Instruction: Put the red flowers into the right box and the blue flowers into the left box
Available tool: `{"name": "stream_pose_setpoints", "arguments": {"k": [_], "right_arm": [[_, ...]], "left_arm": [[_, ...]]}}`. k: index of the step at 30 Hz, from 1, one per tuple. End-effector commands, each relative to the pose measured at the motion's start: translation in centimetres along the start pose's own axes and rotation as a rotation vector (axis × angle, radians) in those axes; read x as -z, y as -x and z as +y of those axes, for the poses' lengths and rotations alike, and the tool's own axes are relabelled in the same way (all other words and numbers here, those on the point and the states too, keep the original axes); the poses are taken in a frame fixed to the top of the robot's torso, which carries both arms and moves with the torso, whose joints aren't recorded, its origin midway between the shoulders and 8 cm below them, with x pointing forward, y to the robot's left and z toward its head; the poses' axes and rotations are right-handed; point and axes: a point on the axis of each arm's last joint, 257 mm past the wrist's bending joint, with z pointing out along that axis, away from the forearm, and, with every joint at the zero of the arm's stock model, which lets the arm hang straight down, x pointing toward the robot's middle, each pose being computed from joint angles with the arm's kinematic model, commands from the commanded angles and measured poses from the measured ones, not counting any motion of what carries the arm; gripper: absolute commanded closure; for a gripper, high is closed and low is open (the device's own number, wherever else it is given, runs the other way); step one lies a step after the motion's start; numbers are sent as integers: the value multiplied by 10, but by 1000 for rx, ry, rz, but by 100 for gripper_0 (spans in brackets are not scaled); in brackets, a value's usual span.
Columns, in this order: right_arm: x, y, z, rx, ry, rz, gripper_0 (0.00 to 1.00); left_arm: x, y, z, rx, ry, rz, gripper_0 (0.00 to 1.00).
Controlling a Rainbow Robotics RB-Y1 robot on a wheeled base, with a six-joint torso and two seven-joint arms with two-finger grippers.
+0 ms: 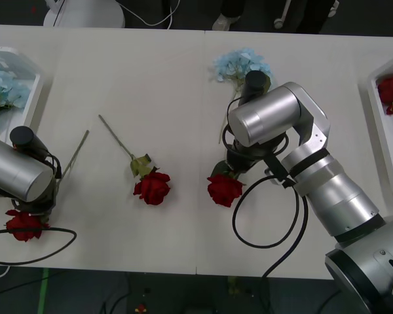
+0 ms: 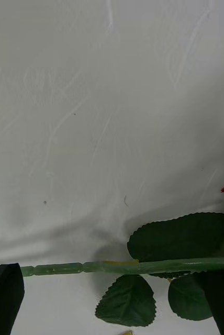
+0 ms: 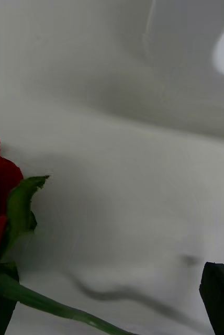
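Beside the centre deep-red artificial rose (image 1: 224, 190), the right gripper (image 2: 112, 298) hovers over its thin green stem (image 2: 143, 266) with fingers apart, apparently needing closure next; the left gripper (image 3: 107, 309) likewise gapes over another rose (image 1: 24, 224).

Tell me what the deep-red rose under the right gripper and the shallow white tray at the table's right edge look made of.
Deep-red rose: likely fabric petals, matte and crumpled; its thin green stem looks moulded plastic, with evenly spaced segment ridges and stiff serrated leaves. Shallow white tray: seemingly smooth, faintly glossy plastic, judging by its rounded raised rim.
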Motion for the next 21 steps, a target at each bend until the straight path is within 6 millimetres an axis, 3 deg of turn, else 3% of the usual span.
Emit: {"name": "stream_pose_setpoints", "arguments": {"k": [1, 2, 4, 5, 6, 7, 17, 21], "right_arm": [[-3, 11, 0, 0, -16, -16, 0], [-6, 16, 1, 2, -11, -26, 0], [-10, 24, 5, 1, -6, -37, 0], [-10, 26, 7, 2, -3, -41, 0], [-12, 28, 8, 6, -4, -42, 0], [-13, 30, 10, 0, -2, -41, 0], [-14, 19, 10, -14, -1, 3, 0], [-17, 26, 8, -23, -3, -13, 0]], "left_arm": [[5, 9, -29, -39, -37, -15, 9], [3, 7, -29, -49, -37, -12, 20], [-2, 7, -26, -71, -32, -14, 59], [-2, 8, -27, -72, -33, -16, 69], [-3, 8, -26, -76, -33, -20, 91], [-3, 7, -26, -80, -33, -18, 100], [2, -6, -29, -86, -32, 19, 100], [21, -10, -45, -52, -36, 52, 100]]}}
